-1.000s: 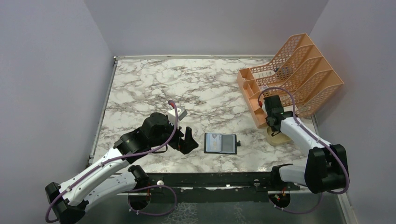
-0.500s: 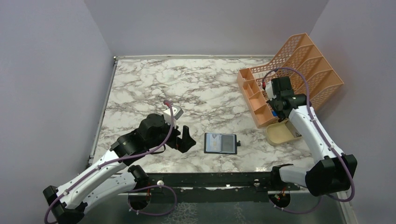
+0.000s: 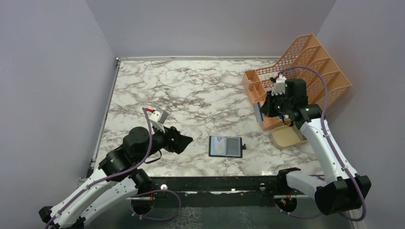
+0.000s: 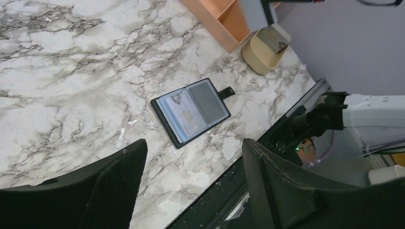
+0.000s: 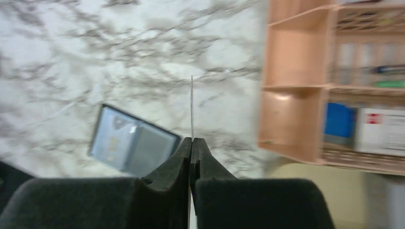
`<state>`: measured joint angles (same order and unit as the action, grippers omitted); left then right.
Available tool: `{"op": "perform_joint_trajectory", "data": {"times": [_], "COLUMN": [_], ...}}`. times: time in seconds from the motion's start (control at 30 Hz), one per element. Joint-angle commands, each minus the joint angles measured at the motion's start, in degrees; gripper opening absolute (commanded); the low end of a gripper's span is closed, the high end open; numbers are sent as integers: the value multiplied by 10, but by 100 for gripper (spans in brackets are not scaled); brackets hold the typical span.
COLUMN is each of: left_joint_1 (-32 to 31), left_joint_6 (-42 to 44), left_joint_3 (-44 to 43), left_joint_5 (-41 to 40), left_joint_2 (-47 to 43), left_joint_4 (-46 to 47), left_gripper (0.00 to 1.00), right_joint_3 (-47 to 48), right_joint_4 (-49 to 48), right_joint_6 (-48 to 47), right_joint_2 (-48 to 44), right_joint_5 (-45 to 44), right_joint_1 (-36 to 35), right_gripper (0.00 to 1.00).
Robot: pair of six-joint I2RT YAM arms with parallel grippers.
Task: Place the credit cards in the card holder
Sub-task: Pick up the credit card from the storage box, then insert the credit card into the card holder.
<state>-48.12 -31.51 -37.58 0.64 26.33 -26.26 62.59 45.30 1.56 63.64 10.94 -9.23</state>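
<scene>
The black card holder [image 3: 225, 146] lies open and flat near the table's front edge. One pale blue credit card [image 4: 177, 113] sits in its left pocket. My right gripper [image 3: 264, 109] hangs in front of the orange rack, shut on another credit card [image 3: 258, 112]. In the right wrist view that card [image 5: 192, 107] shows edge-on, sticking up from the closed gripper [image 5: 192, 141], with the card holder [image 5: 133, 145] below and to the left. My left gripper [image 3: 185, 140] is open and empty, left of the holder and apart from it. Its fingertips [image 4: 136, 148] frame the card holder [image 4: 191, 112].
An orange mesh file rack [image 3: 298, 76] with small front compartments stands at the back right; white boxes [image 5: 382, 129] and a blue item sit inside. A tan oval dish [image 3: 286, 136] rests just in front of it, under my right arm. The table's front edge [image 4: 248, 167] is close to my left gripper.
My right gripper has risen from the tan dish with a card and swung left. My left arm has drawn back to the left, away from the holder, its jaws a little narrower.
</scene>
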Motion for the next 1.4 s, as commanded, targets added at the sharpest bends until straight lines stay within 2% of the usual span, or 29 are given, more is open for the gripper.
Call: {"op": "perform_joint_trajectory", "data": {"times": [0.0, 0.17, 0.3, 0.63, 0.87, 1.17, 1.27, 1.37], "left_joint_1": [-1, -1, -1, -1, -2, -3, -4, -5], "left_joint_6": [-73, -115, -151, -271, -282, -310, -316, -319], "left_joint_3": [1, 8, 8, 21, -21, -19, -18, -12], "left_joint_5": [8, 33, 71, 173, 209, 239, 243, 236], "left_joint_2": [6, 66, 135, 281, 355, 396, 405, 403], "left_joint_4": [53, 98, 178, 434, 478, 536, 546, 551], "left_gripper": [73, 69, 64, 44, 42, 40, 26, 0], "right_joint_3": [-106, -179, -242, -372, -394, -416, -422, -432], "right_joint_4": [-170, -282, -409, -706, -751, -780, -778, -779], "right_joint_6": [183, 277, 369, 614, 658, 686, 682, 670], "right_joint_2": [-44, -64, -76, -131, -131, -132, -132, -128], "right_joint_5": [231, 312, 382, 413, 423, 433, 433, 436], "right_joint_1": [4, 2, -12, -48, -53, -58, -60, -60], "right_gripper": [1, 1, 1, 1, 1, 1, 1, 1]}}
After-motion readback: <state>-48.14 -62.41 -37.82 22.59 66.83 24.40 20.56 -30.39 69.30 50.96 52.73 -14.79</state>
